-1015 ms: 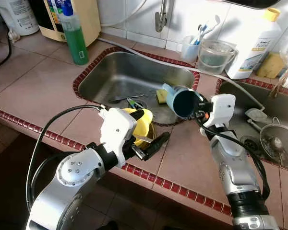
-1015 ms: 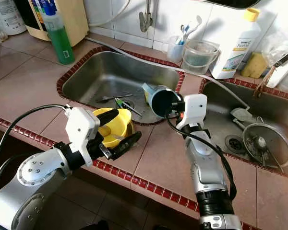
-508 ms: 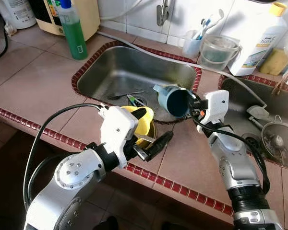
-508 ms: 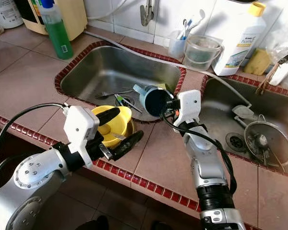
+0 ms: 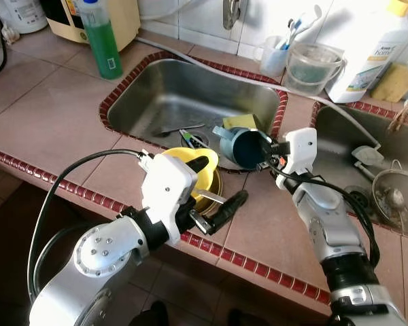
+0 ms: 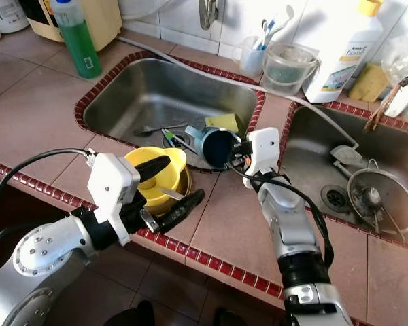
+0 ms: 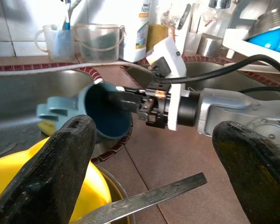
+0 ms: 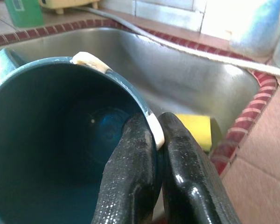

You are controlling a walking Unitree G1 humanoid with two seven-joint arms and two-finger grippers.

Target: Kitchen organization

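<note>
Mug rim pinched between right gripper jaws, seemingly over sink edge.

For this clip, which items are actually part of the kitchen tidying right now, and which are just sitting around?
In play:
- blue mug, pinched by its rim in the right pincer, over the sink edge
- yellow bowl on the counter, between the open fingers of the left pincer
- metal utensil resting in the bowl

Lying about:
- green soap bottle
- yellow sponge
- white cleaner bottle
- toothbrush cup

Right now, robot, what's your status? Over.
Right gripper shut on cup rim, over sink edge. Left gripper open by yellow bowl. Nothing blocking.
</note>
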